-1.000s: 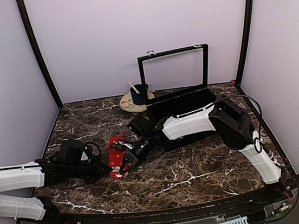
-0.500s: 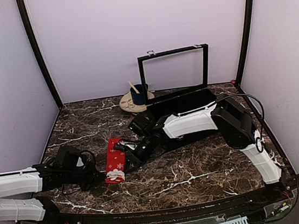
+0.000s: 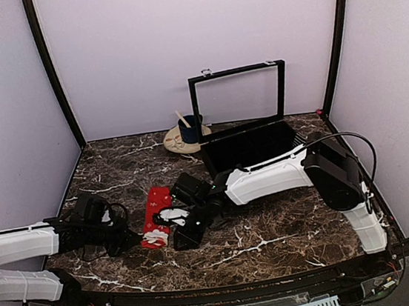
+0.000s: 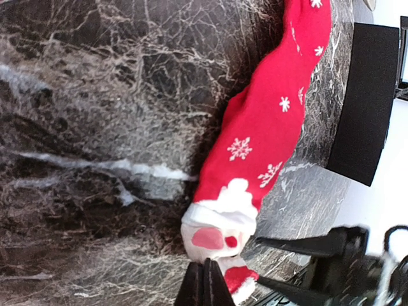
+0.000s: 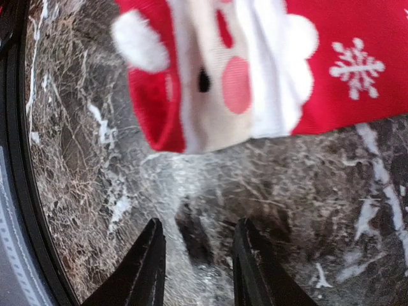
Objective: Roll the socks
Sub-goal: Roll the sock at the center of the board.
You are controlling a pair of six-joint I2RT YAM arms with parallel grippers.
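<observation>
Since a second ago the right end effector (image 3: 183, 238) has let go of the socks (image 3: 156, 213). They were bunched in its grip then and now lie stretched flat on the marble tabletop (image 3: 275, 241), left of centre in the top view.

At the lower left, the left arm lies low and nearly level, reaching rightward. Its end effector (image 3: 129, 239) is closed on the edge of the socks' near, white end.

The socks show as one red strip with white snowflakes and a Santa face at the near end. Whether two lie stacked cannot be told.

The right arm rises from the lower right, bends at the elbow and stretches leftward down to the tabletop. Its jaws stand parted over bare marble, just right of the socks' near end and holding nothing.

At upper centre one dark mug (image 3: 189, 129) sits on one plate (image 3: 176, 145), with one open black box (image 3: 248, 144) to their right.
</observation>
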